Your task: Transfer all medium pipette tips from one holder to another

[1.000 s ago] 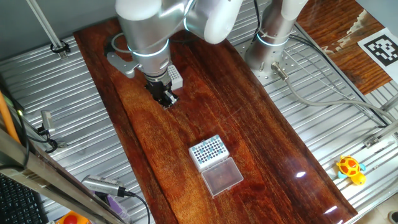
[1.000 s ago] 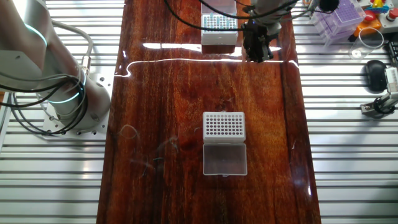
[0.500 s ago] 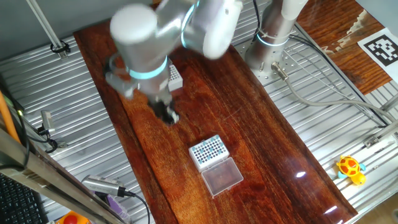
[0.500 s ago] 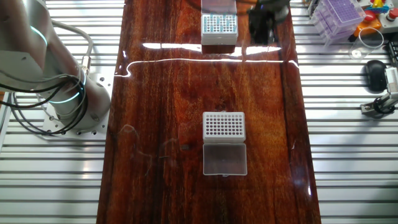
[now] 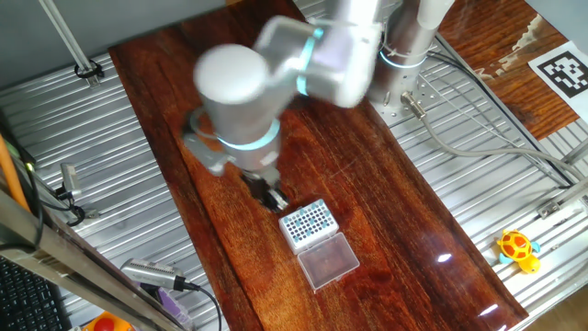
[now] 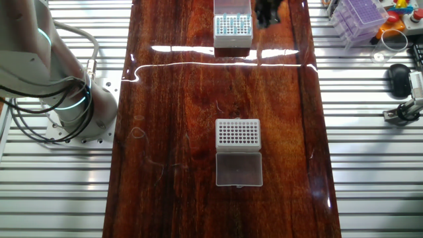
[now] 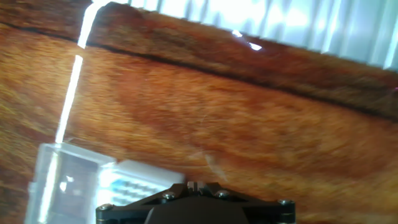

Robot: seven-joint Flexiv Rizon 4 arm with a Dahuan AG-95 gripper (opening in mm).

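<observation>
Two white tip boxes (image 6: 238,133) (image 6: 232,25), one yellow toy (image 5: 518,249), one arm (image 5: 276,83).

We see the motion-blurred black two-finger gripper (image 5: 269,196); its fingertips show at the bottom of hand view, jaws closed.

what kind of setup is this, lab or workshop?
Probably a robotics lab bench set up for a wet-lab task. A Flexiv arm works over a wooden tabletop laid on a slotted aluminium base, with two white pipette tip boxes and a fiducial marker for camera calibration.
</observation>
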